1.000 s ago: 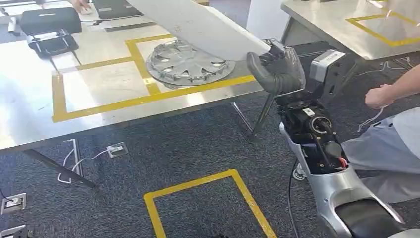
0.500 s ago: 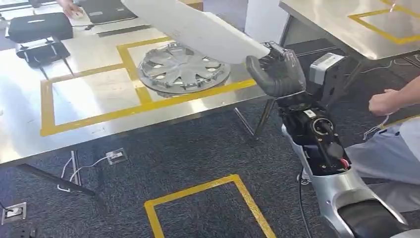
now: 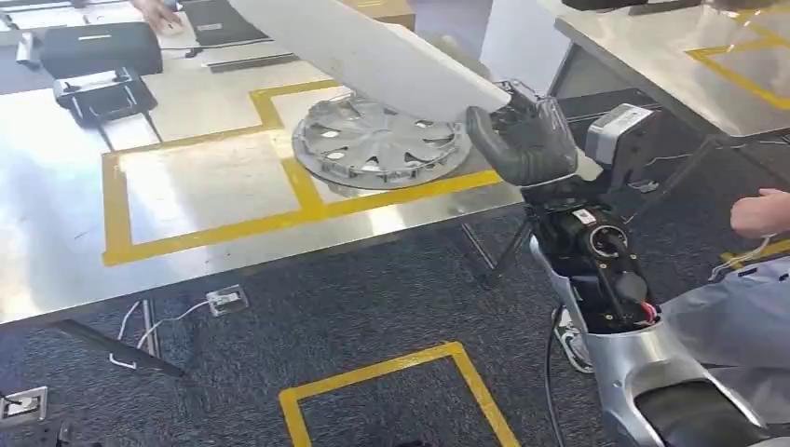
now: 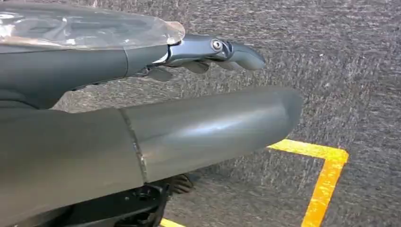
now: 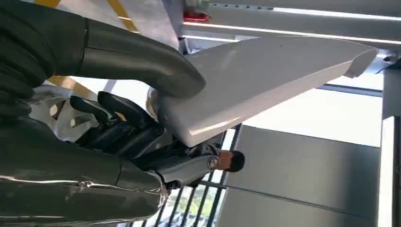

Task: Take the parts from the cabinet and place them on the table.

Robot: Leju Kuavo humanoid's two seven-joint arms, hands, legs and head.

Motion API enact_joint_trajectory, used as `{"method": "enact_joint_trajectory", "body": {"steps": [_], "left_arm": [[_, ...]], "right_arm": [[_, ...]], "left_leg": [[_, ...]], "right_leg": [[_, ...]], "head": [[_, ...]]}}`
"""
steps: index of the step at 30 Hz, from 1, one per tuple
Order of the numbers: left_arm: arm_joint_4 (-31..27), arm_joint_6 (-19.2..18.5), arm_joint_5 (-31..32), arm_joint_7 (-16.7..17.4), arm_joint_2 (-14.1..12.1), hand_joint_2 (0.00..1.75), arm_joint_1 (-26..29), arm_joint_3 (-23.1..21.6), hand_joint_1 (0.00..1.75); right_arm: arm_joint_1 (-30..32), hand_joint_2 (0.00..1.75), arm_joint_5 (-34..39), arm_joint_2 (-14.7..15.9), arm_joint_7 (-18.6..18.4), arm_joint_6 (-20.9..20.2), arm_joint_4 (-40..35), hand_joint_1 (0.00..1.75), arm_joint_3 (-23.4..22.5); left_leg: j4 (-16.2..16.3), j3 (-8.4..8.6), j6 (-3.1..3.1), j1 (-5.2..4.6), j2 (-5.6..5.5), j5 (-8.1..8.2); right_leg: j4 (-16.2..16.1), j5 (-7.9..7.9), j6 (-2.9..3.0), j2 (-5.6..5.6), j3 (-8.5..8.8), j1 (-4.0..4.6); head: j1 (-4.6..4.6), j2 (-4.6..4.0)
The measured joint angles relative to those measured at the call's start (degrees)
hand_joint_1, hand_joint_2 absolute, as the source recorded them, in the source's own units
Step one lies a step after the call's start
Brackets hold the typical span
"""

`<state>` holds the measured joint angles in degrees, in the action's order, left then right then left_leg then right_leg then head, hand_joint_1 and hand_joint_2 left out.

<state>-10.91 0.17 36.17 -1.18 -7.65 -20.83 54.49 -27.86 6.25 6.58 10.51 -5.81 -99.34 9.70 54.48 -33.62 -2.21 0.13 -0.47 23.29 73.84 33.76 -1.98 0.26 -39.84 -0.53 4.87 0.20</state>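
Long white panel (image 3: 373,51) held aloft in upper centre of head view, above the tabletop (image 3: 186,186) and not touching it. Long axis runs diagonally from top of frame, left of centre, down to the right hand (image 3: 526,140) right of centre; far end leaves the frame at the top. Lower end clamped in right hand: thick thumb over the upper face, darker fingers (image 5: 118,111) curled beneath, confirmed in right wrist view. Panel projects up and leftward from hand, passing over the silver wheel cover (image 3: 380,142), which lies flat inside the right-hand yellow-taped box (image 3: 307,182). Left-hand taped box beside it appears bare.

Right forearm rises from lower right of frame, wrist bent toward tabletop, hand at tabletop's near right corner. Right hand plainly the working hand.

Left hand (image 4: 208,49) seen in left wrist view over dark carpet and a yellow floor marking; fingers extended, holding nothing, well apart from tabletop by the look of it.

Judgement: carry stage complete, placement not yet done; lowering calls for dropping the high far end and clearing the wheel cover. Risk: panel landing on the cover.

Person's hand (image 3: 759,212) at right edge, near the arm, not touching.
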Motion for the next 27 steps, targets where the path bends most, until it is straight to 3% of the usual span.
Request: {"method": "enact_joint_trajectory", "body": {"steps": [1, 3, 4, 5, 6, 8, 9, 10, 11, 13, 14, 15, 16, 17, 19, 20, 21, 25, 26, 27], "left_arm": [[0.0, 0.0, 0.0, 0.0, 0.0, 0.0, 0.1, 0.0, 0.0], [0.0, 0.0, 0.0, 0.0, 0.1, 0.0, 0.0, 0.0, 0.0], [0.0, 0.0, 0.0, 0.0, 0.1, 0.0, 0.0, 0.0, 0.0], [0.0, 0.0, 0.0, 0.0, 0.5, 0.0, 0.0, 0.0, 0.0], [0.0, 0.0, 0.0, 0.0, 0.2, 0.0, -0.1, 0.0, 0.0], [0.0, 0.0, 0.0, 0.0, 0.3, 0.0, 0.1, 0.0, 0.0], [0.0, 0.0, 0.0, 0.0, 0.1, 0.0, -0.1, 0.0, 0.0], [0.0, 0.0, 0.0, 0.0, 0.3, 0.0, -0.1, 0.0, 0.0], [0.0, 0.0, 0.0, 0.0, 0.0, 0.0, -0.3, 0.0, 0.0], [0.0, 0.0, 0.0, 0.0, -0.1, 0.0, -0.3, 0.0, 0.0], [0.0, 0.0, 0.0, 0.0, -0.1, 0.0, -0.1, 0.0, 0.0], [0.0, 0.0, 0.0, 0.0, -0.1, 0.0, 0.1, 0.0, 0.0], [0.0, 0.0, 0.0, 0.0, -0.1, 0.0, 0.3, 0.0, 0.0], [0.0, 0.0, 0.0, 0.0, -0.1, 0.0, 0.2, 0.0, 0.0], [0.0, 0.0, 0.0, 0.0, -0.2, 0.0, 0.1, 0.0, 0.0], [0.0, 0.0, 0.0, 0.0, -0.1, 0.0, 0.0, 0.0, 0.0], [0.0, 0.0, 0.0, 0.0, -0.3, 0.0, 0.0, 0.0, 0.0], [0.0, 0.0, 0.0, 0.0, -0.2, 0.0, 0.0, 0.0, 0.0], [0.0, 0.0, 0.0, 0.0, -0.2, 0.0, -0.1, 0.0, 0.0], [0.0, 0.0, 0.0, 0.0, -0.2, 0.0, -0.1, 0.0, 0.0]], "right_arm": [[0.0, 1.75, 0.0, 0.0, 0.0, 0.0, 0.1, 1.75, 0.0], [-0.1, 1.75, 0.0, 0.0, 0.1, -0.1, 0.1, 1.75, 0.0], [-0.2, 1.75, 0.0, 0.0, 0.1, -0.1, 0.1, 1.75, 0.0], [-0.2, 1.75, 0.0, 0.0, 0.1, -0.1, 0.2, 1.75, 0.0], [-0.4, 1.75, 0.0, 0.0, 0.1, -0.1, 0.2, 1.75, 0.0], [-0.4, 1.75, 0.0, 0.0, 0.1, -0.1, 0.2, 1.75, 0.0], [-0.4, 1.75, 0.0, 0.0, 0.1, -0.1, 0.2, 1.75, 0.0], [-0.5, 1.75, 0.0, 0.0, 0.1, -0.2, 0.1, 1.75, 0.1], [-0.6, 1.75, 0.0, 0.0, 0.2, -0.2, 0.1, 1.75, 0.1], [-0.7, 1.75, 0.0, 0.0, 0.2, -0.2, 0.2, 1.75, 0.1], [-0.6, 1.75, 0.0, 0.0, 0.2, -0.2, 0.2, 1.75, 0.1], [-0.4, 1.75, 0.0, 0.0, 0.2, -0.2, 0.3, 1.75, 0.2], [-0.2, 1.75, 0.0, 0.0, 0.2, -0.2, 0.3, 1.75, 0.2], [-0.2, 1.75, 0.0, 0.0, 0.2, -0.2, 0.3, 1.75, 0.2], [-0.4, 1.75, -0.1, 0.0, 0.3, -0.3, 0.4, 1.75, 0.2], [-0.5, 1.75, -0.1, 0.0, 0.3, -0.3, 0.5, 1.75, 0.3], [-0.7, 1.75, -0.2, 0.0, 0.3, -0.3, 0.6, 1.75, 0.3], [-0.9, 1.75, -0.3, 0.0, 0.5, -0.4, 0.6, 1.75, 0.3], [-1.1, 1.75, -0.5, 0.0, 0.5, -0.6, 0.6, 1.75, 0.3], [-1.3, 1.75, -0.5, 0.0, 0.5, -0.6, 0.6, 1.75, 0.3]], "left_leg": [[0.0, 0.7, -0.01, -0.13, -0.06, 0.46], [0.0, 2.41, 0.01, -0.44, -0.2, 1.5], [-0.1, 3.02, 0.06, -0.49, -0.21, 2.03], [-0.1, 3.02, 0.33, -0.78, -0.19, 2.32], [0.0, 2.77, 0.51, -0.48, -0.35, 2.37], [-0.3, 2.64, 0.97, -0.4, -0.09, 2.46], [-0.4, 2.95, 1.37, -0.91, -0.08, 2.73], [0.4, 2.87, 1.71, -0.55, 0.01, 3.21], [3.1, 1.43, 2.02, -0.48, 0.06, 4.42], [13.0, -4.51, 2.68, 0.03, 0.06, 7.96], [17.1, -7.37, 2.99, 0.33, 0.06, 8.8], [18.6, -8.97, 3.22, 0.57, 0.1, 8.22], [17.3, -9.1, 3.43, 0.81, 0.11, 6.17], [13.1, -7.81, 3.63, 1.05, 0.17, 2.71], [2.1, -3.57, 3.98, 1.4, 0.44, -3.62], [1.3, -2.67, 4.15, 1.01, 0.39, -2.14], [0.5, -2.54, 3.41, 0.95, 0.2, -1.89], [0.5, -1.67, 1.62, 0.97, 0.16, -0.85], [0.5, -1.26, 1.2, 0.92, 0.12, -0.56], [0.5, -0.99, 0.89, 0.88, 0.1, -0.3]], "right_leg": [[-2.1, -2.47, 0.26, 0.0, 0.17, 0.03], [-11.9, -9.79, 1.28, 0.05, 3.32, 0.42], [-16.8, -12.53, 1.97, 0.1, 4.69, 0.73], [-17.1, -11.84, 2.51, 0.09, 5.88, 1.02], [-18.5, -11.52, 2.54, 0.0, 6.46, 1.15], [-19.3, -10.62, 2.67, 0.07, 6.63, 1.24], [-20.2, -10.59, 2.75, 0.14, 7.37, 0.53], [-20.9, -10.67, 2.72, 0.14, 8.17, 0.38], [-21.0, -10.5, 2.96, -0.03, 8.53, 0.19], [-21.0, -10.06, 3.11, -0.1, 8.88, 0.13], [-21.0, -9.76, 3.1, -0.09, 9.1, 0.06], [-21.0, -9.43, 2.99, -0.05, 9.43, -0.03], [-21.0, -9.04, 2.81, -0.01, 9.94, -0.13], [-20.8, -8.5, 2.55, 0.0, 10.57, -0.27], [-20.3, -7.18, 1.71, -0.02, 11.52, -0.54], [-20.1, -6.74, 1.24, 0.01, 11.45, -0.17], [-19.9, -6.46, 0.95, 0.14, 11.36, -0.03], [-19.9, -5.35, -0.27, -0.07, 11.69, -0.49], [-17.2, -4.21, -0.37, -0.14, 10.84, -0.49], [-12.7, -2.48, -0.44, -0.13, 8.52, -0.5]], "head": [[0.13, 0.0], [0.35, 0.0], [0.35, 0.0], [-0.32, -0.02], [-0.42, 0.0], [0.15, 0.0], [0.08, 0.0], [0.22, -0.02], [-0.11, 0.0], [-0.28, 0.0], [-0.26, -0.02], [-0.31, 0.0], [-0.31, 0.0], [-0.35, 0.0], [-0.42, 0.0], [-0.74, -0.02], [-1.05, 0.0], [-0.61, 0.0], [-0.37, 0.0], [-0.18, 0.0]]}}
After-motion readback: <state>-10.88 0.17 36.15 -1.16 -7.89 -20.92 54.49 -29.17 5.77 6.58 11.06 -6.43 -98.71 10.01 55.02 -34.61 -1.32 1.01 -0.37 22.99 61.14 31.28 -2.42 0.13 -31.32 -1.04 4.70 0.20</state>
